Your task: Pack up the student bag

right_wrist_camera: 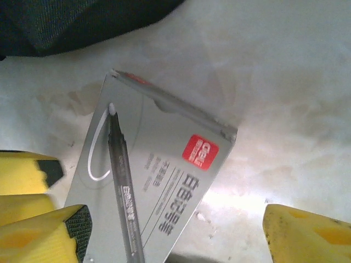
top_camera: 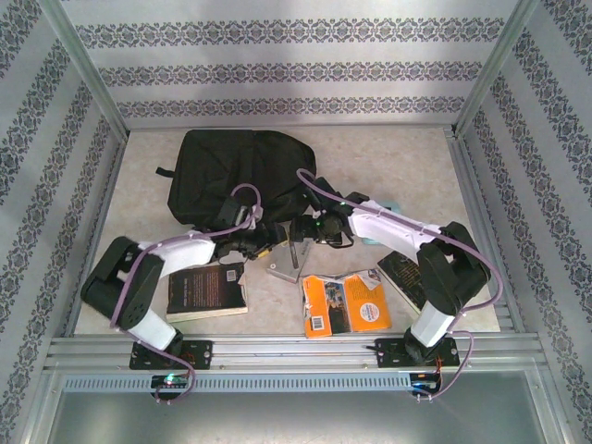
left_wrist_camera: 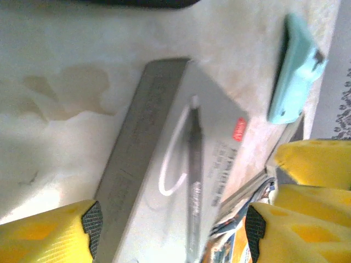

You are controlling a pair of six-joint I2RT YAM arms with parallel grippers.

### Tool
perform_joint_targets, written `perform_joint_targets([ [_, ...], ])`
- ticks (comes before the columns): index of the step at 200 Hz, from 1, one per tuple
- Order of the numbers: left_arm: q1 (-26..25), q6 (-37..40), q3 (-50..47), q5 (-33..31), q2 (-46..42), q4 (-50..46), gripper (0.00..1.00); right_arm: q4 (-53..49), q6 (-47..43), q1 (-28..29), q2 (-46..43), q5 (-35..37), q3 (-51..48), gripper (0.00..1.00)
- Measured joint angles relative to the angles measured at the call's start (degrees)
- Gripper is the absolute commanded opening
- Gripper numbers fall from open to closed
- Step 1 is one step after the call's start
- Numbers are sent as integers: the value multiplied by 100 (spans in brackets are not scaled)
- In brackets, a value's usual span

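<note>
While both arms reach toward the middle of the bench (top_camera: 388, 157), the student bag (top_camera: 242, 176) lies flat at the far side, left of centre. It is a black mass whose near edge is partly covered by the left arm's wrist and cable. A dark-covered book (top_camera: 207, 289) lies by the left arm's base, its top edge tucked under that arm. An orange book (top_camera: 344, 303) lies near the front edge. Beside it a second dark book (top_camera: 404, 275) is largely hidden under the right arm.

Between the two wrists sits a grey box (top_camera: 286, 264), clear of the bag. The left hand (left_wrist_camera: 173, 224) hangs over it with fingers apart, one on each side of the box, gripping nothing. The right hand (right_wrist_camera: 173, 219) is likewise spread wide above the box (right_wrist_camera: 159, 170), with nothing held. A mint-green case (left_wrist_camera: 296, 71) lies just beyond the box, blurred. On the lid is a dark pen (right_wrist_camera: 122, 181); it is printed, not loose.
</note>
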Motion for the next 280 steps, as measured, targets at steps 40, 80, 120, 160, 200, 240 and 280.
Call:
perform_joint_targets([
  [40, 284, 221, 184, -1025, -1360, -968, 75, -671, 1198, 299, 81, 319, 424, 98],
  [80, 918, 636, 520, -1298, -1884, -1867, 75, -944, 2063, 402, 586, 404, 935, 98],
  [120, 1121, 1213, 901, -1161, -2124, -2280, 76, -1034, 2452, 525, 1161, 420, 1305, 98],
  [160, 1320, 1239, 767, -734, -2184, -2240, 75, -1051, 2592, 595, 1453, 420, 1392, 98],
  [200, 1408, 1193, 664, -474, -2184, -2177, 74, -1049, 2573, 595, 1648, 413, 1519, 98],
  [240, 1438, 1139, 588, -308, -2181, -2059, 74, -1047, 2546, 595, 1934, 409, 1663, 98],
  [280, 1440, 1119, 586, -219, -2177, -1969, 74, -1040, 2540, 595, 2004, 402, 1674, 96],
])
